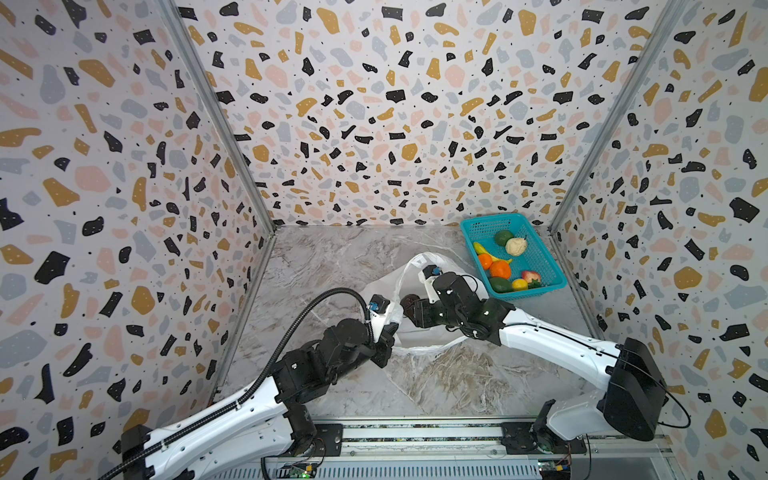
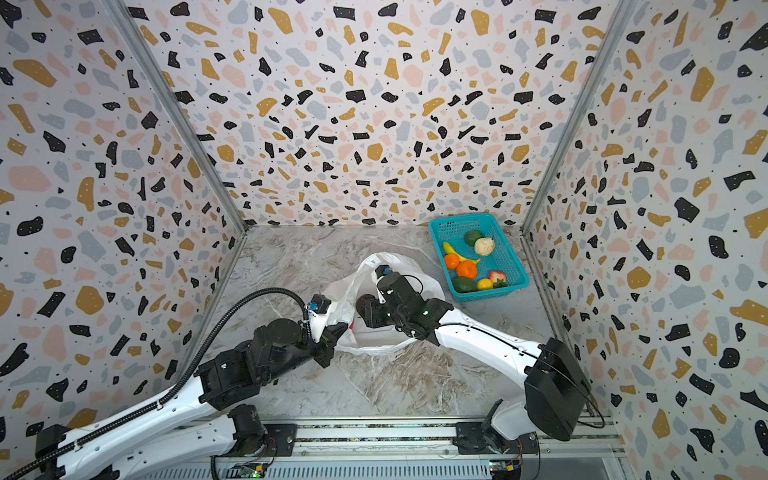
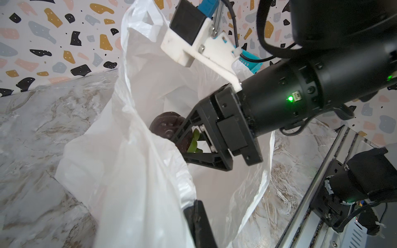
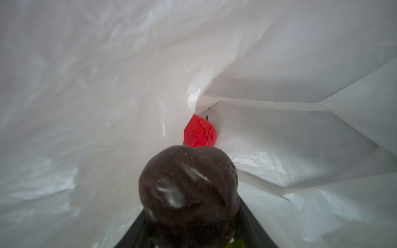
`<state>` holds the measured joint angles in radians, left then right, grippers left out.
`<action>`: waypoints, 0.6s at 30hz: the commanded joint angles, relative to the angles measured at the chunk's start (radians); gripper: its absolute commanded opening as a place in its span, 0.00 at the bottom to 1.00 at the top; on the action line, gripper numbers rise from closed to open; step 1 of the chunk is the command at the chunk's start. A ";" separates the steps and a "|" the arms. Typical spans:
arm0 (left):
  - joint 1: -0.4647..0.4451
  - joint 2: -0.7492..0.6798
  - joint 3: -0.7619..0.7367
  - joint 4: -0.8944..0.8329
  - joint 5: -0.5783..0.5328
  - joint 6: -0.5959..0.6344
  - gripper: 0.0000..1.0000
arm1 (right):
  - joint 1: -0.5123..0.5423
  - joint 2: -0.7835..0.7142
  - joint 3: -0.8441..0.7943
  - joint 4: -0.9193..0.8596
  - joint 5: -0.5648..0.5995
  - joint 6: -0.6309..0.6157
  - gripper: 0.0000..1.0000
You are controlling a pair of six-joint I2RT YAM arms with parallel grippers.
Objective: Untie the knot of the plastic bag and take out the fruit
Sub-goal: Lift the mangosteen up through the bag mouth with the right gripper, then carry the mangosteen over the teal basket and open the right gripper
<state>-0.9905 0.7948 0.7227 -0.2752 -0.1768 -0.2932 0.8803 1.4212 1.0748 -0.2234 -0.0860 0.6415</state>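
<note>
Bag point(image 2: 405, 261) sits mid table point(image 1: 436, 382), mouth open, no knot in sight, so I judge the untying done and the step in hand is pulling fruit. Left gripper point(image 2: 337, 331) is clenched on the bag rim at the bag's 8 o'clock, lifting that edge so the mouth gapes. Right gripper point(image 3: 180, 148) comes in from 4 o'clock, inside the mouth, jaws part closed around a dark fruit point(image 4: 189, 189); a green leaf bit shows between the fingers in the left wrist view. Most of the fruit sticks out past the fingers and its skin is glossy, so I judge the hold shallow and slip-prone. I'd lift slow and straight out of the mouth, no sideways drag, since film hangs close round the fruit. Left must not let go or sag, or the mouth folds onto the red piece point(image 4: 199, 134) lying deeper in. Watch the handle loop point(image 3: 148, 21): it hangs close to the right arm's camera mount point(image 3: 199, 47) and could snag on the way out. Then swing to the basket point(image 1: 494, 219), just beside the bag at its 1 o'clock, already holding several fruits, clear the rim, and let go low so nothing bounces out.
</note>
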 commanded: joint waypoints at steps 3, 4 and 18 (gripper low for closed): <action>-0.005 0.006 0.023 0.029 -0.020 0.027 0.00 | 0.005 -0.098 0.008 -0.109 -0.029 -0.003 0.45; -0.004 0.007 0.024 0.029 -0.021 0.027 0.00 | 0.005 -0.112 0.014 -0.126 -0.025 -0.003 0.45; -0.004 -0.009 0.016 -0.009 -0.026 0.022 0.00 | -0.209 -0.237 0.174 -0.292 -0.036 -0.047 0.46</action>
<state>-0.9905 0.8017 0.7227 -0.2871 -0.1871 -0.2798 0.7158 1.2102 1.1938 -0.4622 -0.1131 0.6327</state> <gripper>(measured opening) 0.047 0.515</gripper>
